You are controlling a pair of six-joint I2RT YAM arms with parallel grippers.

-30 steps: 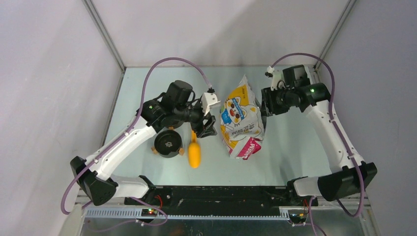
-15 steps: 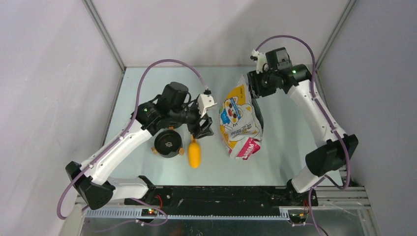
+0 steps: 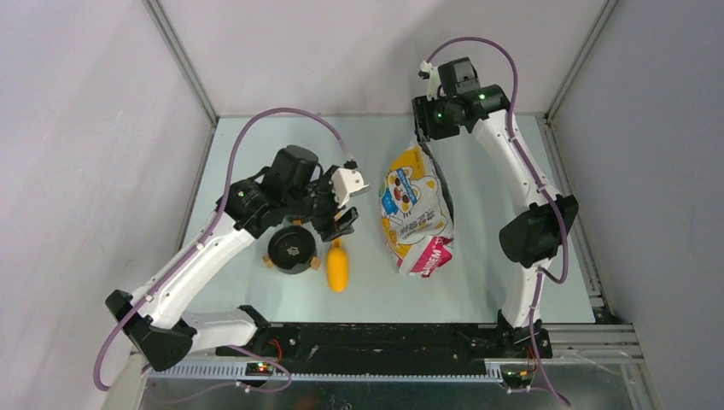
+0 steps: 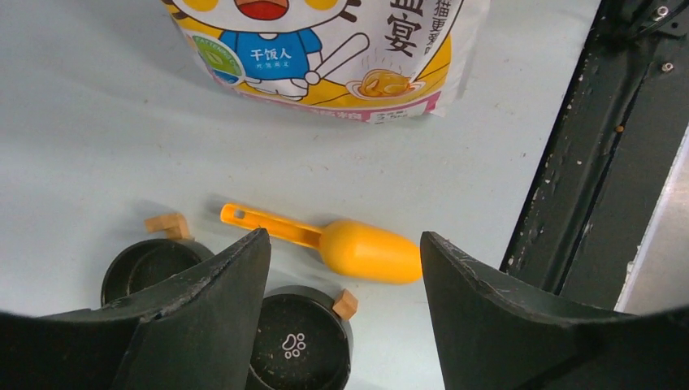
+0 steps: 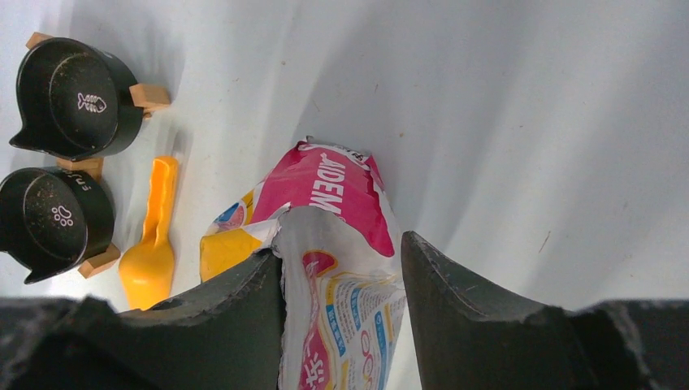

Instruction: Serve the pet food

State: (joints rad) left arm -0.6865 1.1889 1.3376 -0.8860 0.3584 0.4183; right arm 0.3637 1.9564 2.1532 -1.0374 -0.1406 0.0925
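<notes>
Left claw [image 4: 343, 240] is hovering, spread wide, above one orange scoop [image 3: 338, 266] and two black bowls [image 5: 69, 97]. Right claw [image 5: 341, 248] is straddling the far top edge of one printed bag [image 3: 416, 209]; whether it is pinching cannot be told. The bag is standing upright on the worktop [image 3: 487, 256], with a pink narrow side facing nearward. No pet food is showing.

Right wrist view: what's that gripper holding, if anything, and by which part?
The bag has the far part of its top edge between the fingers of the right gripper; whether they actually clamp it cannot be told.

2 blk bowls [image 5: 73, 97], 1 orange scoop [image 3: 338, 267], 1 printed bag [image 3: 416, 209]
</notes>
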